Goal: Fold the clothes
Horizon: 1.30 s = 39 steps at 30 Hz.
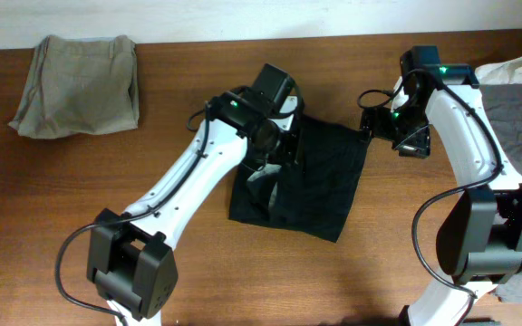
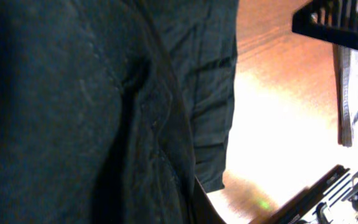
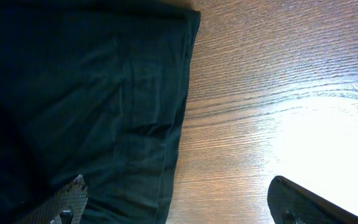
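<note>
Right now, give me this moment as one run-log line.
black shorts: spread on table | left gripper: raised, closed on part of shorts | right gripper: open, straddling shorts' edge

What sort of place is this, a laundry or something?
Likely a robotics lab or test bench, not a laundry: two robot arms work at a wooden table, black shorts between them, with a folded beige garment and a grey garment set aside.
</note>
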Tool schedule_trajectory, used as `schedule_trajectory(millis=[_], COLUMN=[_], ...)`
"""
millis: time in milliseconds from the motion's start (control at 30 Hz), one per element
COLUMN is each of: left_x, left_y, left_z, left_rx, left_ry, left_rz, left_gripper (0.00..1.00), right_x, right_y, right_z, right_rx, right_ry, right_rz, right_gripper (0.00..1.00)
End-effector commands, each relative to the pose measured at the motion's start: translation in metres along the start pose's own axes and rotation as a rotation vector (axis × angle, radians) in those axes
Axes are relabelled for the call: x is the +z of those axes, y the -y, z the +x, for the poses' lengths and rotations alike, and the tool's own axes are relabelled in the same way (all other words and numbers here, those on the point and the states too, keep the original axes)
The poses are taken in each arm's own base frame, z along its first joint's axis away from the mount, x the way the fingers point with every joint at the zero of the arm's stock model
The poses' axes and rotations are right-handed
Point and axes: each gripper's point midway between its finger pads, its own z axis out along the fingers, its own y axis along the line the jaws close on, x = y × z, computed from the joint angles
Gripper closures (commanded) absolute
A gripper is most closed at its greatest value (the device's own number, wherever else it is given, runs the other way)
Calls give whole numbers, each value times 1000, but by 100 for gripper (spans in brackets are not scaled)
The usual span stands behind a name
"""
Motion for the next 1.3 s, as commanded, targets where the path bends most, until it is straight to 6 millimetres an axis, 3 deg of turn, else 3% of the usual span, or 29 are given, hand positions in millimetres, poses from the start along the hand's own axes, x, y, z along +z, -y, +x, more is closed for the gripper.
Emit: schedule_trajectory(millis=[0,100,133,267,367,467,567,633,733,767,833,967,1133,1267], left_x=[1,4,4,-6,-29,-56,-64,-54,-29,-20,-8,10,31,66], left_y=[34,47,47,32,12,-20,-60,-80,-81,-75,-61,-23,-10,-13], left_z=[7,11,11,1,-13,-24,-23,-16,4,14,26,44,58,77], left_rx=[68,157,169,132,90,27,-32,-36,-23,-20,7,169,199,192], left_ry=[6,9,9,30,74,116,99,46,-81,-133,-195,-253,-312,-410], left_rz=[65,78,79,67,52,23,-32,-47,-8,19,72,139,129,120], left_gripper=[89,16,1,1,1,1,11,32,55,66,77,77,86,93], right_x=[-6,-6,-6,-10,-25,-40,-40,-31,-9,1,15,48,74,99], right_y=[-1,0,0,1,6,0,-25,-40,-59,-64,-67,-73,-77,-68], right_z=[-3,-1,-1,-1,-2,2,18,27,32,32,29,12,7,4], right_rx=[-10,-8,-8,-3,12,4,-75,-119,-175,-179,-164,-150,-123,-107], right_ry=[15,6,6,11,38,52,-7,-45,-56,-56,-53,-28,-60,-86], right_rz=[1,4,4,2,-4,-50,-170,-197,-201,-202,-205,-248,-272,-245], right_gripper=[3,1,1,1,1,1,8,29,49,54,62,94,96,96])
